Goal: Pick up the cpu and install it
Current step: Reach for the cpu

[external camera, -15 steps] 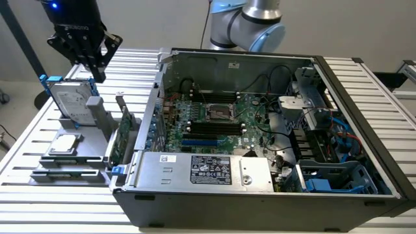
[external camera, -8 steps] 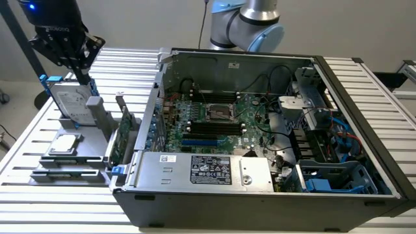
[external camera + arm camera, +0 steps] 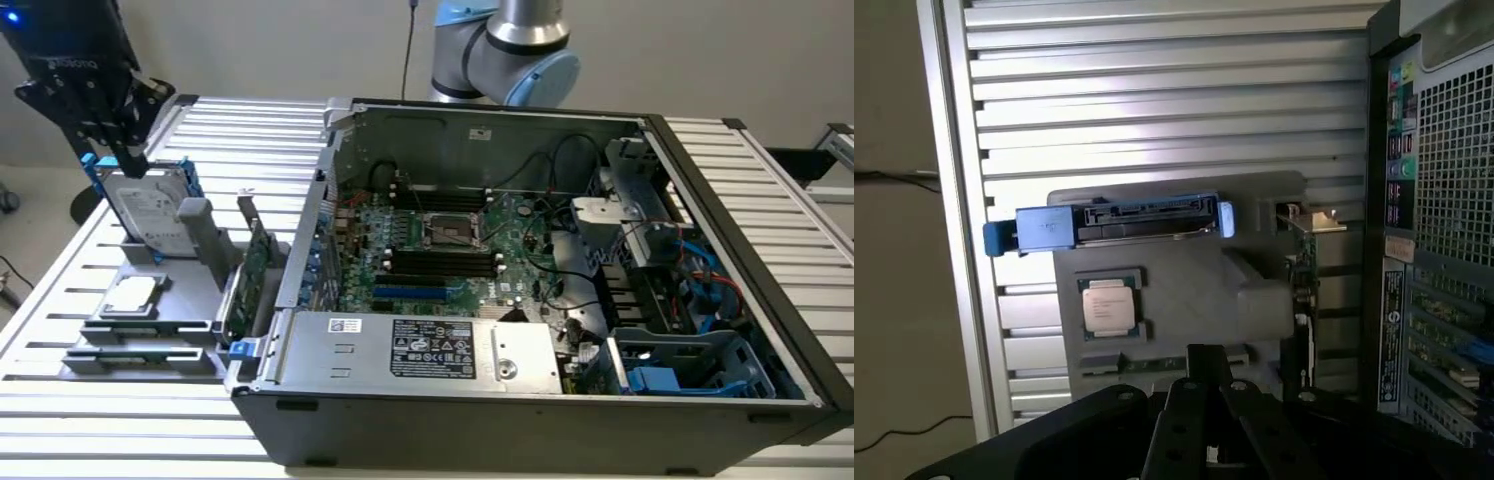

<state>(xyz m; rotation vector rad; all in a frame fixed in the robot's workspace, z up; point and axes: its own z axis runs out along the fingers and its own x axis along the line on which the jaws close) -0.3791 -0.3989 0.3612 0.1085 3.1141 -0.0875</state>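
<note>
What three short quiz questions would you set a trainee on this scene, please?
1. True or false: the cpu lies flat on the grey holder, untouched by the gripper.
2. Which is the gripper nearest? A) hard drive B) power supply C) motherboard
3. Fill in: the gripper's jaws are ____.
Key: 1 true; 2 A; 3 shut.

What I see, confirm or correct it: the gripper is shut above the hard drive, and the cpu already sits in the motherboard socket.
Wrong about the cpu: it lies on the grey holder outside the case, at the exterior view's left, as the exterior view shows. The gripper is shut above the hard drive.
</note>
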